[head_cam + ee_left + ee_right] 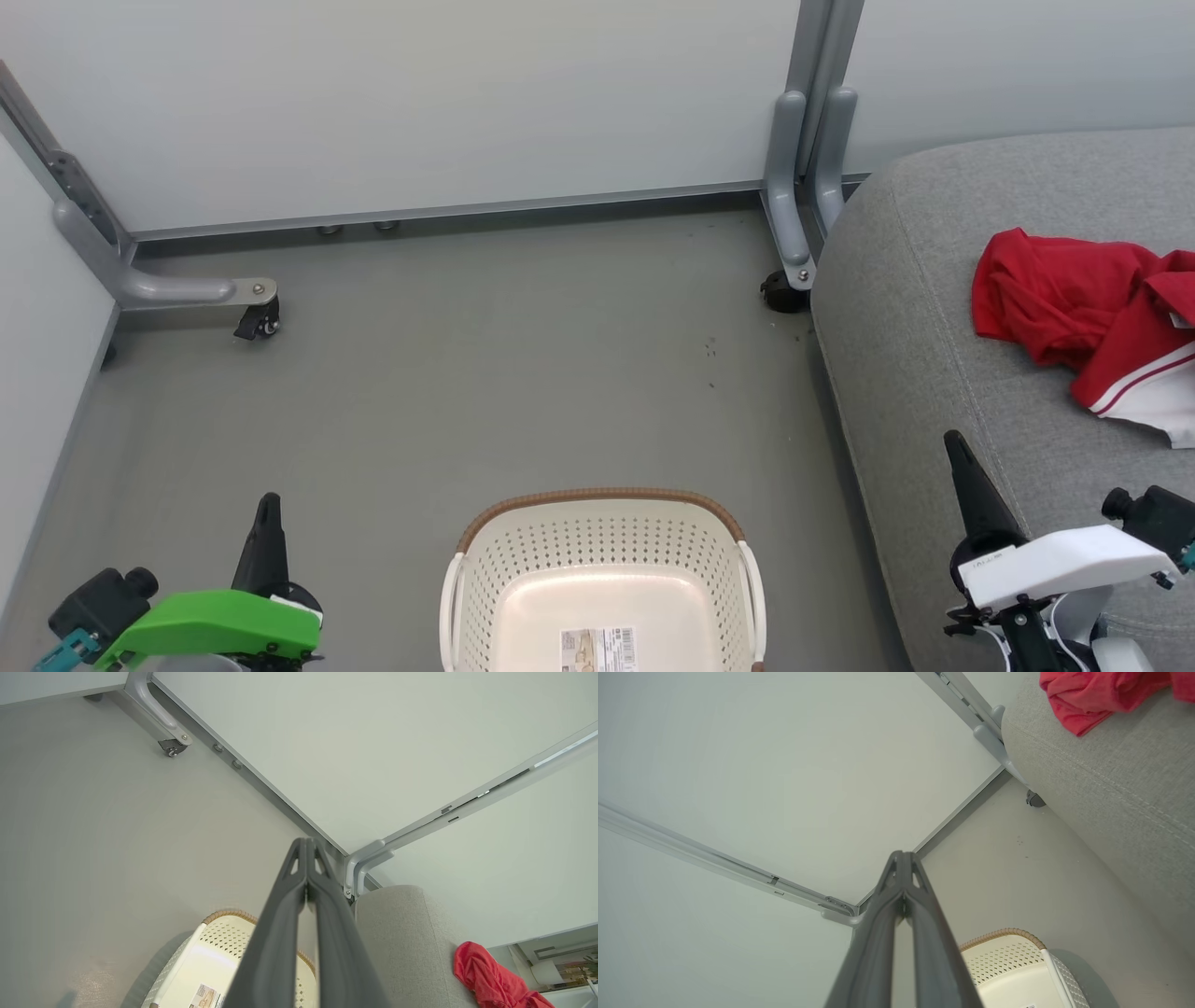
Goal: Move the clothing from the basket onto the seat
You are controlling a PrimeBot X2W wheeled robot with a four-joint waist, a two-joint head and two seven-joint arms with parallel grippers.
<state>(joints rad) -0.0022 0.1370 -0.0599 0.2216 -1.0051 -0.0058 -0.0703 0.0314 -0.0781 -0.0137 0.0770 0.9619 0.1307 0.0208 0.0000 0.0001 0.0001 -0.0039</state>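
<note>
Two red garments, the clothing (1074, 308), lie bunched together on the seat (924, 355) at the right edge of the head view. The plain one touches the one with white panels and stripe trim. The basket (597, 497) stands on the floor (467, 373) at bottom centre. What shows of its inside is bare apart from a printed label (597, 647). Its near end is cut off by the frame, so something small could lie there unseen. By this, the move looks unfinished, with the clothing left to carry. The left claw (269, 509), lower left, is clenched on nothing, apart from the basket. The right claw (954, 450), lower right, is likewise clenched and empty, showing against the seat's near part.
</note>
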